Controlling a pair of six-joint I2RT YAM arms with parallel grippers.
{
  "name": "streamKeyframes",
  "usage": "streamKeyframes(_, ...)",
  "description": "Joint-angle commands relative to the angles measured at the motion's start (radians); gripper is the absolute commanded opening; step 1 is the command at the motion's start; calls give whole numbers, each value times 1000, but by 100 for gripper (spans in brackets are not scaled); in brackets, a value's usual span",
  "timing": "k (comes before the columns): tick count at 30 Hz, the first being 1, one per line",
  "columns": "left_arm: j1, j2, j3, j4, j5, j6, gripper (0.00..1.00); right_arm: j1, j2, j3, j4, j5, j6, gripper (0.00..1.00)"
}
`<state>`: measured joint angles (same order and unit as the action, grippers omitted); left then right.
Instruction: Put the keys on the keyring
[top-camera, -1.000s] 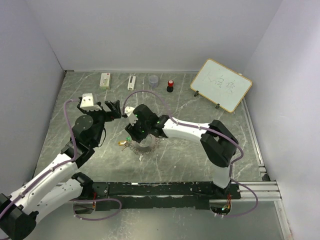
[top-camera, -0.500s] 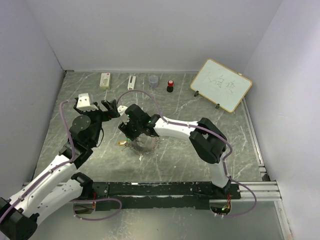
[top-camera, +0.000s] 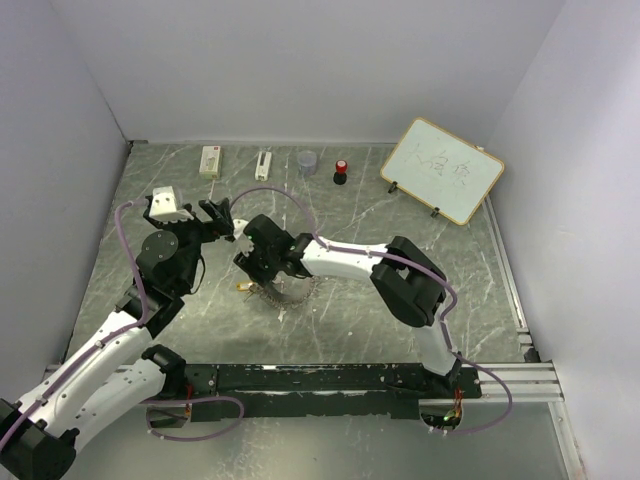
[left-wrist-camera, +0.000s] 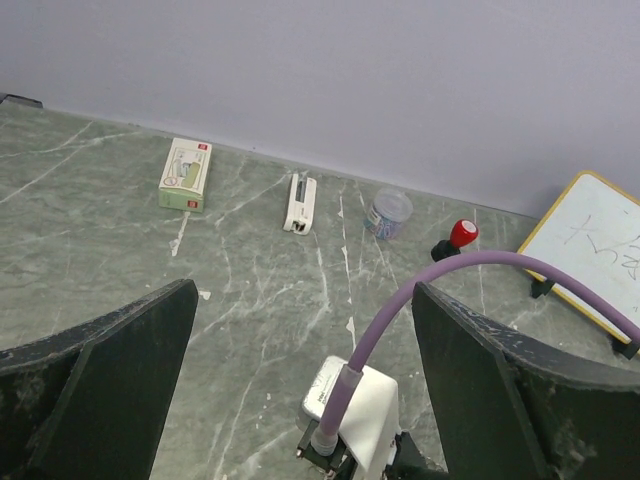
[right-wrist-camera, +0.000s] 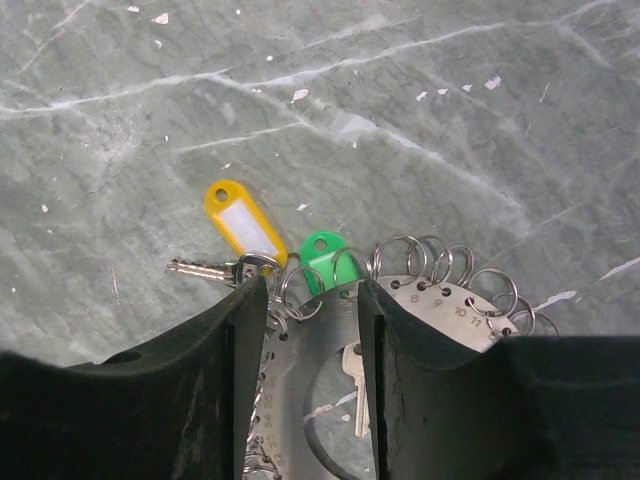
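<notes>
The yellow key (right-wrist-camera: 243, 222) and the green key (right-wrist-camera: 322, 258) lay on the table (right-wrist-camera: 450, 120) at the far edge of the ring (right-wrist-camera: 440, 310). Their plastic heads pointed away from it, and the yellow one's silver shaft stuck out to the left. The green one's shaft was lost among the small wire loops (right-wrist-camera: 440, 262) fringing the rim, and whether either key was already threaded on a loop could not be told. A bare key (right-wrist-camera: 358, 385) lay inside the ring's centre hole. The keys looked tiny and light, likely to skid on the smooth stone, and the plastic heads seemed the broadest, least slippery place to pinch them. The ring looked stiff, thin and flat against the table, so its raised loops probably offered the only purchase, and those would likely spring. The right gripper (right-wrist-camera: 312, 290) hung directly over that rim with its jaws partway apart, straddling the loops beside the green head and clamped on nothing visible. The left gripper (top-camera: 216, 218) was raised just to the left, spread fully wide and empty, facing the back wall.
</notes>
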<state>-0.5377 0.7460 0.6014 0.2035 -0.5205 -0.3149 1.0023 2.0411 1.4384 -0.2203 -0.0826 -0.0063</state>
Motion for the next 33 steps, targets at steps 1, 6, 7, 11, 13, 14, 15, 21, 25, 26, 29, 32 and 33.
streamKeyframes(1,14,-9,1,-3,-6,-6,100,11,23,9,-9,-10,6,41)
streamKeyframes(6,18,-11,1,-4,-3,-6,100,14,38,16,-14,-16,6,40)
streamKeyframes(7,19,-11,0,-5,-3,-6,100,15,42,17,-16,-19,7,40)
streamKeyframes(11,22,-12,-1,-4,0,-7,100,16,56,23,-22,-23,9,37)
streamKeyframes(13,23,-12,-2,-5,2,-7,100,16,60,26,-26,-19,10,24)
streamKeyframes(14,24,-10,-2,-5,3,-7,100,15,62,28,-30,-18,9,17)
streamKeyframes(15,24,-11,-2,-4,3,-7,100,15,60,29,-32,-19,10,8)
streamKeyframes(21,29,-16,-1,-10,5,-7,100,14,-32,-32,16,48,16,0)
streamKeyframes(25,30,-17,-2,-9,12,-11,100,8,-128,-81,41,94,8,0)
streamKeyframes(26,31,-17,-2,-9,15,-12,100,3,-144,-91,39,101,7,0)
streamKeyframes(29,32,-11,0,-10,20,-12,100,-17,-187,-109,30,118,4,0)
streamKeyframes(32,32,-4,1,-10,29,-12,100,-38,-229,-132,30,128,1,0)
streamKeyframes(33,32,-3,1,-9,32,-12,100,-47,-236,-140,29,132,0,0)
